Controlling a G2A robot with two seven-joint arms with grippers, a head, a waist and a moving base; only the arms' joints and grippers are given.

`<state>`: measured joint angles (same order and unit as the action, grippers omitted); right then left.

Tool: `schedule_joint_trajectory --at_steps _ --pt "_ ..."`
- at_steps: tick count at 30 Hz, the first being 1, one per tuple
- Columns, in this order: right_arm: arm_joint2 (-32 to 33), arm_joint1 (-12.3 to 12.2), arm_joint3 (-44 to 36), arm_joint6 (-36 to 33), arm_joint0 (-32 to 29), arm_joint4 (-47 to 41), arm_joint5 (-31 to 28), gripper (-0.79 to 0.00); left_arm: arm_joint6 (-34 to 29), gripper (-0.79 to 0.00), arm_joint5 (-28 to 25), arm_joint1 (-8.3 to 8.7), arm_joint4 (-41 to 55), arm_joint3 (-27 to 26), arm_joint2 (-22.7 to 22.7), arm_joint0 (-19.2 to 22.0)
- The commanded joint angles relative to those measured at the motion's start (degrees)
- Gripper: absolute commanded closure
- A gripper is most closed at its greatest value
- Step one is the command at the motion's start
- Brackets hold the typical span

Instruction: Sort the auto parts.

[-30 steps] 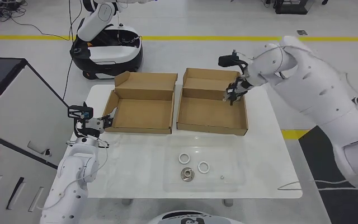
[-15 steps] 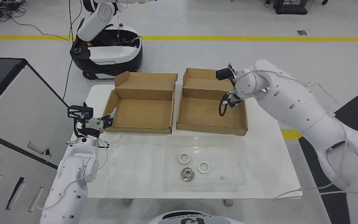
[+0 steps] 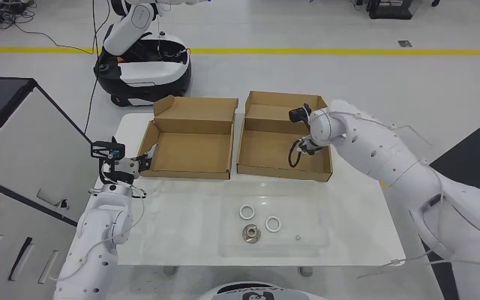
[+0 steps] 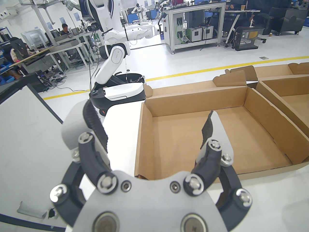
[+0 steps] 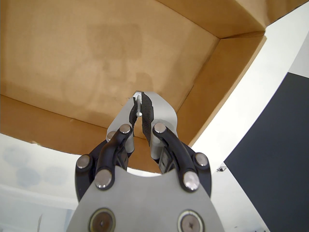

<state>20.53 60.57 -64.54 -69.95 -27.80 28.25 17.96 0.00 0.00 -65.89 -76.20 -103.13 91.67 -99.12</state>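
Right gripper (image 5: 138,107) (image 3: 294,160): clamped on a bolt (image 5: 137,103). The threaded shank lies between the two black pads, with the head at the tips. It hangs inside the right box (image 3: 266,154) (image 5: 72,37), over bare cardboard floor near the corner where the wall on the robot's right meets the near wall. I cannot tell whether the bolt touches the floor.

Left gripper (image 4: 149,112) (image 3: 146,160): fingers spread wide, nothing between them. It is held at the outer left wall of the left box (image 3: 187,154) (image 4: 183,131), one finger over the white table (image 3: 180,217), the other over the box floor.

Left box: brown cardboard, lid flap folded back on the far side, floor bare where visible.

Right box: same make, just beside the left box, flap also folded back.

Tray (image 3: 307,217): clear, on the table nearer the robot than the boxes. Contents:
- white ring (image 3: 247,212)
- second white ring (image 3: 273,223), apart from the first
- metal flanged part (image 3: 250,234), just beside the first ring, on the robot's side
- small pale piece (image 3: 298,238), too small to identify
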Motion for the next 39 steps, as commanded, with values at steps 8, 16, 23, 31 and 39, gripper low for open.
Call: schedule_joint_trajectory --at_steps 8,16,23,31,39 --pt "1.39 0.58 1.32 0.98 -1.73 0.74 0.7 0.0 0.0 -0.785 0.0 0.0 0.0 0.0 0.0 0.0" --pt "2.63 0.71 0.97 0.28 -3.11 1.98 1.33 0.0 0.0 -0.785 0.0 0.0 0.0 0.0 0.0 0.0" --pt "3.93 0.6 0.36 -0.76 -4.0 3.21 1.41 -0.034 0.0 -0.785 0.0 0.0 0.0 0.0 0.0 0.0" --pt "5.59 0.38 -0.47 -1.3 -5.02 4.75 1.34 -0.326 0.0 -0.785 0.0 0.0 0.0 0.0 0.0 0.0" --pt "8.45 -0.41 -3.39 -2.33 -5.66 6.16 1.87 -0.699 0.0 -0.785 0.0 0.0 0.0 0.0 0.0 0.0"
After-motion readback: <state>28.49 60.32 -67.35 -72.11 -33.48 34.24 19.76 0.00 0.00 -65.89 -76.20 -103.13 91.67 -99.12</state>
